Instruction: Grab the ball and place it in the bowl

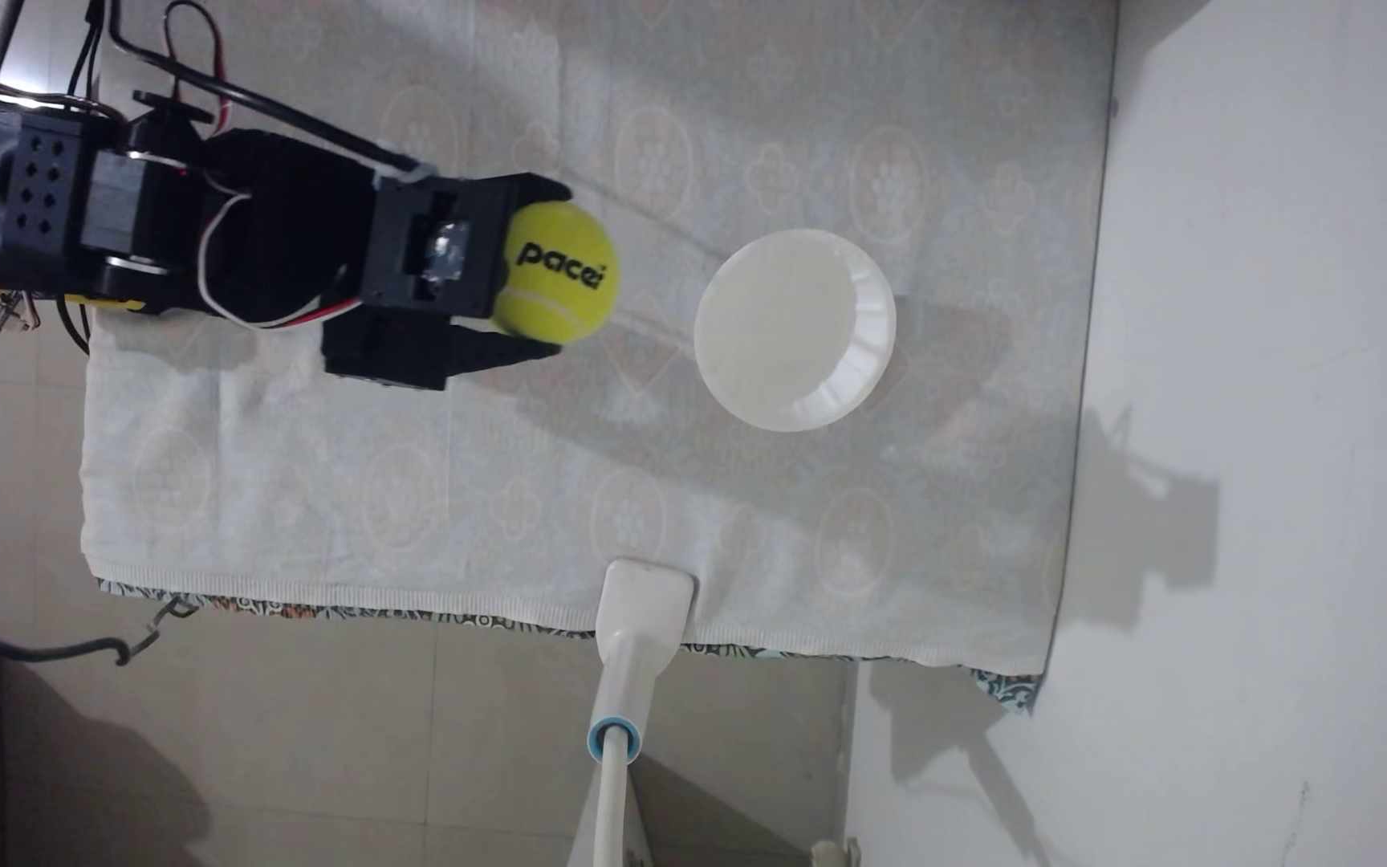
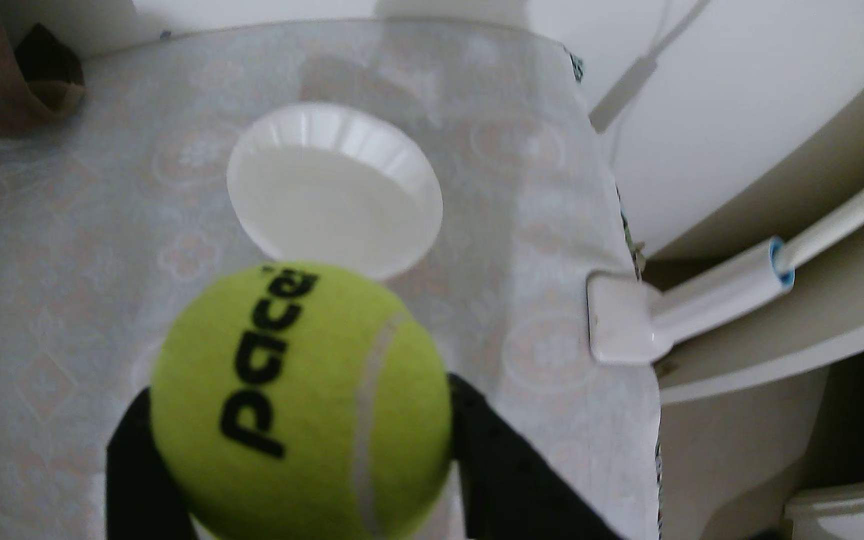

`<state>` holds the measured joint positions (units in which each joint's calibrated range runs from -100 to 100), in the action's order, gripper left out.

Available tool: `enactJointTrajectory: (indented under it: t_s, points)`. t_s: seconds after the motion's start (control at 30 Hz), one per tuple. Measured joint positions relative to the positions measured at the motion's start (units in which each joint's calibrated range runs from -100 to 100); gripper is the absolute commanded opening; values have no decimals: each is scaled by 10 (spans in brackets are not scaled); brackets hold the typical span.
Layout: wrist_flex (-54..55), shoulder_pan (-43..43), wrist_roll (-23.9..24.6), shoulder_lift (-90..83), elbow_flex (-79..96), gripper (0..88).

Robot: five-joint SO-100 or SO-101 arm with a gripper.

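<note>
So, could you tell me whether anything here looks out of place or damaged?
Nothing stands out: the gripper holds the tennis ball intact, and the white bowl sits upright and empty on the tablecloth.

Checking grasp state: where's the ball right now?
In the fixed view, the ball sits clamped in the gripper, left of the empty bowl, above the cloth.

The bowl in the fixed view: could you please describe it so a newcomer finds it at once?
On the pale patterned tablecloth, look right of the gripper holding the ball. The bowl sits there alone: round, white, shallow, empty, with a ribbed rim.
</note>
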<state>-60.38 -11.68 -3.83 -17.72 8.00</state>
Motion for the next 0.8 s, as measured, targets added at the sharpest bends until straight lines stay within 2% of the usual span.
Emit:
enactJointTrajectory:
  t_s: [0.33,0.53,0.8]
  points:
    - [24,7,18,90,-131,255]
    - [95,29,29,143,-148,266]
    - [128,40,35,239,-205,259]
